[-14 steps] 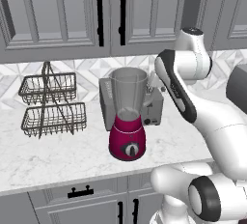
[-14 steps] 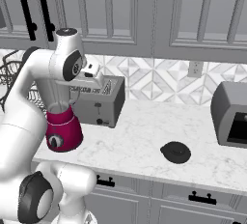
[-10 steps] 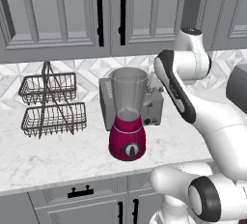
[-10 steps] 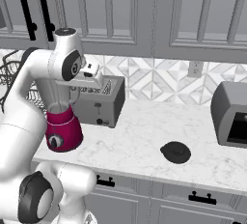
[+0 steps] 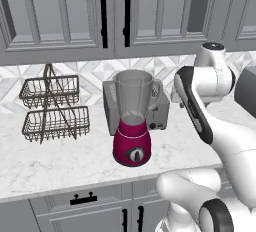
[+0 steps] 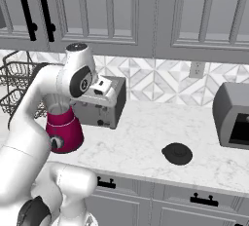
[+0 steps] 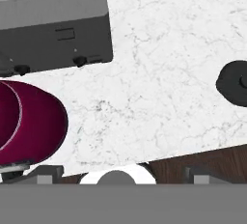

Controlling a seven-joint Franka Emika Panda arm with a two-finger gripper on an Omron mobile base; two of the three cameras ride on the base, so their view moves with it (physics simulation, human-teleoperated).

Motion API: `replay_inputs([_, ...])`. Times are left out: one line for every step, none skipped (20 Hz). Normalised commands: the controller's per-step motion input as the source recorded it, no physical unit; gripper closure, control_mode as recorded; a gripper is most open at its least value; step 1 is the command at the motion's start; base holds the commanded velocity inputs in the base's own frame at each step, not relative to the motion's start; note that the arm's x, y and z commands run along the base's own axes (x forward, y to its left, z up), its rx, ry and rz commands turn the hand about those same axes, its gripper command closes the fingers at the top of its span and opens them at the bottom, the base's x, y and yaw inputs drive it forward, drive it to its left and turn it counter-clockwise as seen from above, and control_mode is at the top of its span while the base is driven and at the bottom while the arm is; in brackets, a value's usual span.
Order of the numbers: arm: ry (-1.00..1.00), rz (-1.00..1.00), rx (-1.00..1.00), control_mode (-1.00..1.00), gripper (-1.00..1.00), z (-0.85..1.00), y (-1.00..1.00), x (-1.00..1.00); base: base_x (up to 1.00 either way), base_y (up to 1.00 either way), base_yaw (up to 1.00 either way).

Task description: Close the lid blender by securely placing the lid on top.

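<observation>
Marble counter (image 6: pixel 146 137) is holding blender (image 5: pixel 132 121) and lid (image 6: pixel 177 153) unmoved since earlier; gripper (image 7: pixel 120 177) is hovering with jaws spread, empty.

**A home kitchen**

Grey panelled cabinets (image 5: pixel 60 16) with black bar handles hang over a white marble counter (image 6: pixel 146 142), and more cabinet doors and drawers sit below it. The backsplash (image 6: pixel 160 81) is patterned tile with a wall outlet (image 6: pixel 196 69). On the counter stand a blender (image 5: pixel 132 121), a toaster (image 6: pixel 99 105), a two-tier wire basket (image 5: pixel 52 108) and a microwave (image 6: pixel 233 118).
</observation>
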Motion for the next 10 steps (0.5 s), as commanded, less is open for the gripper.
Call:
replay_inputs([0.0,-0.15,-0.07,-1.0,-1.0,-0.44,-1.0,-0.16,0.0,0.0,0.0])
replay_inputs([0.0,-0.15,-0.05,-1.0,-1.0,-0.43,-1.0,-0.17,0.0,0.0,0.0])
replay_inputs([0.01,-0.16,-0.03,-1.0,-1.0,-0.5,-1.0,-0.19,0.0,0.0,0.0])
replay_inputs([0.06,-0.16,-0.01,-1.0,-1.0,-0.56,-1.0,-0.05,0.0,0.0,0.0])
replay_inputs([0.06,-0.16,-0.01,-1.0,-1.0,-0.6,-1.0,-0.07,0.0,0.0,0.0])
replay_inputs([0.07,-0.15,-0.01,-1.0,-1.0,-0.65,-1.0,0.0,0.0,0.0,0.0])
replay_inputs([0.07,-0.14,0.0,-1.0,-1.0,-0.64,-1.0,-0.06,0.0,0.0,0.0])
replay_inputs([0.07,-0.13,0.0,-1.0,-1.0,-0.64,-1.0,-0.02,0.0,0.0,0.0])
replay_inputs([0.01,-0.13,0.0,-1.0,-1.0,-0.61,-1.0,-0.05,0.0,0.0,0.0])
replay_inputs([0.02,-0.11,0.0,-1.0,-1.0,-0.63,-1.0,0.0,0.0,0.0,0.0])
